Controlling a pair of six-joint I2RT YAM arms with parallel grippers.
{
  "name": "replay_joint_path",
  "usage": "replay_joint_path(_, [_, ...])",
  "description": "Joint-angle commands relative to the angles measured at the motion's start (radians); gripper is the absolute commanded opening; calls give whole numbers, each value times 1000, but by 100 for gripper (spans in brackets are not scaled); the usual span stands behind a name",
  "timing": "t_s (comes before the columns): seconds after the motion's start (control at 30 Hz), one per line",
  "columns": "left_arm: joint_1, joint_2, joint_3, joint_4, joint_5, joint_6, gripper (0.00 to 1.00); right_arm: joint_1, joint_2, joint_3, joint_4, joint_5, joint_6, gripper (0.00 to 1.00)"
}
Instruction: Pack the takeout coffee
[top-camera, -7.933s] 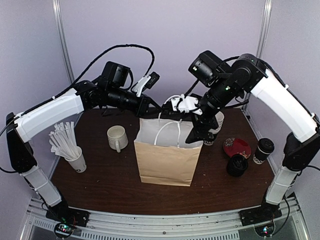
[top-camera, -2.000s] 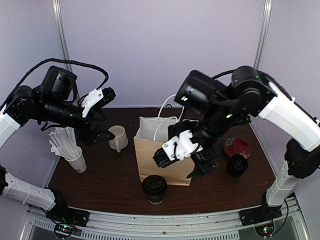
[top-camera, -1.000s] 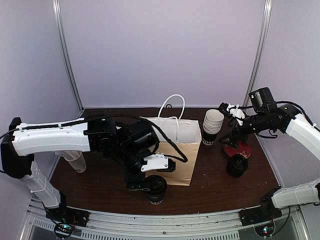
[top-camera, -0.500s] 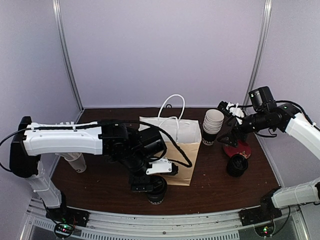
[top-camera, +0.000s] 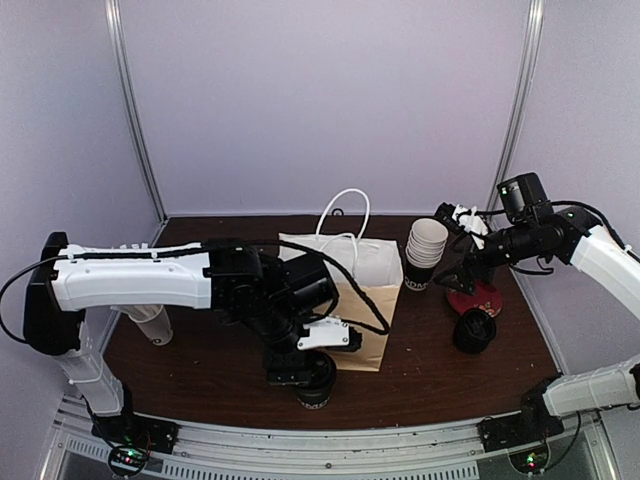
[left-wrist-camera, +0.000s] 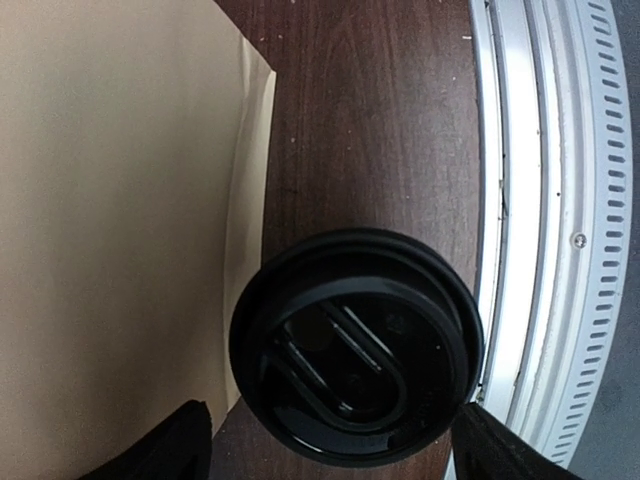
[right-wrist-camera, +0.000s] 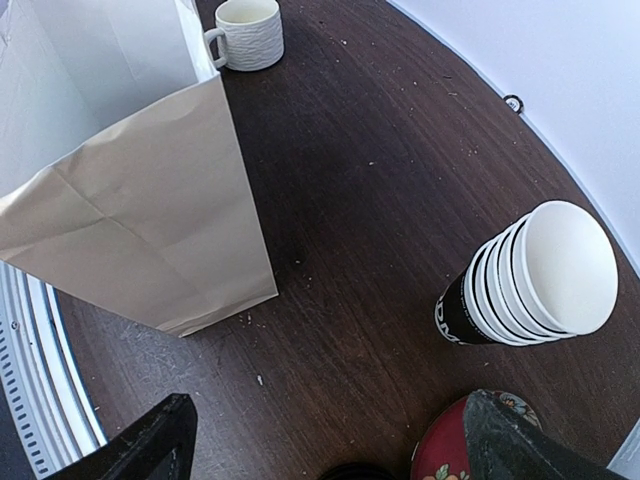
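My left gripper has shifted further over the lidded coffee cup, which stands just in front of the paper bag. Jaws spread wide, empty; I'd centre them under the lid rim before squeezing.

Glossy black plastic lid, matt brown paper bag, dark wood-grain table.
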Motion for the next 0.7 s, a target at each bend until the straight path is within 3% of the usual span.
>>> replay_joint_path(0.0, [-2, 17, 25, 14, 73, 21, 87, -2, 0, 3, 1, -24, -6, 96])
replay_joint_path(0.27, [-6, 52, 35, 17, 73, 30, 88, -2, 4, 1, 0, -29, -10, 96])
replay_joint_path(0.67, [-7, 80, 43, 26, 75, 33, 76, 1, 8, 0, -2, -30, -16, 96])
